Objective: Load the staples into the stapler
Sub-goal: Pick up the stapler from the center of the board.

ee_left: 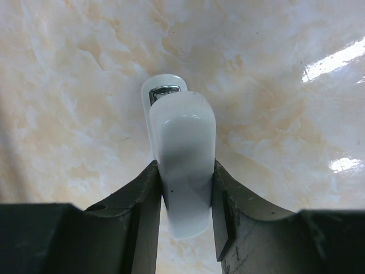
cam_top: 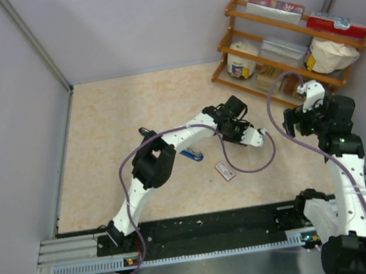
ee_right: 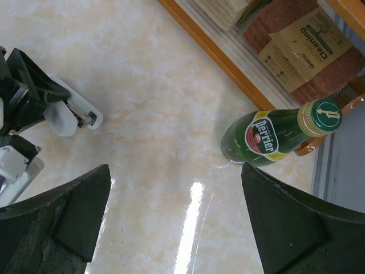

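Left gripper: clamped tight on white stapler.

Right gripper: spread wide, holding nothing.

Risk: I hold wrong stapler, and staples loaded into it would fail task. Likely cause: the two are similar in size.

Blue stapler: behind left gripper, apart from it, untouched.

Staple box: near left gripper, on its base side. Staples themselves not visible.

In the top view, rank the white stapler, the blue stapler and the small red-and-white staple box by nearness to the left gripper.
1. White plastic stapler, clamped in the left gripper itself.
2. Small flat red-and-white staple box, on the table toward the arm bases.
3. Blue desk stapler, farther left, beside the left arm's elbow.
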Available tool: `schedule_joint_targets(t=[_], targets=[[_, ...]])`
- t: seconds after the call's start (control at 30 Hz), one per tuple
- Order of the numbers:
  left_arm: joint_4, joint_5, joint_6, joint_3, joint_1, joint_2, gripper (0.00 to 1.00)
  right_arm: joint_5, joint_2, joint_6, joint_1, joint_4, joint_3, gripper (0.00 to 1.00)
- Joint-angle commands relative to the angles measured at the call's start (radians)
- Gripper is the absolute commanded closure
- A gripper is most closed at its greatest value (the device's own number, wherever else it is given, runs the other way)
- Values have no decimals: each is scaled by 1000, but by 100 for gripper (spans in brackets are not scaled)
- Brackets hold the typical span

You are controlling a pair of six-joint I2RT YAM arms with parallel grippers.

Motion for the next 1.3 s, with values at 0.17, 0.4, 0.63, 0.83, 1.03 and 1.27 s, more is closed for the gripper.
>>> schedule_joint_targets(t=[0.17,0.4,0.63,0.83,1.03,1.27], targets=[[102,41,-270,-73,28,-197,94,-130,-8,-35,-6,38,-21,6],[84,160,-432,-200,76,-420,93,-320,-86,-84,-3,12,-33,6],[26,303,-489,-367,137,-702,89,-547,-137,-144,31,9,-6,6],[-132,429,-416,-452,156,-872,86,-814,-19,-242,133,8,101,7],[-187,492,-460,-505,156,-943,86,-755,125,-305,377,6,220,9],[-169,521,-524,-532,169,-972,87,-712,214,-423,578,-3,203,12]])
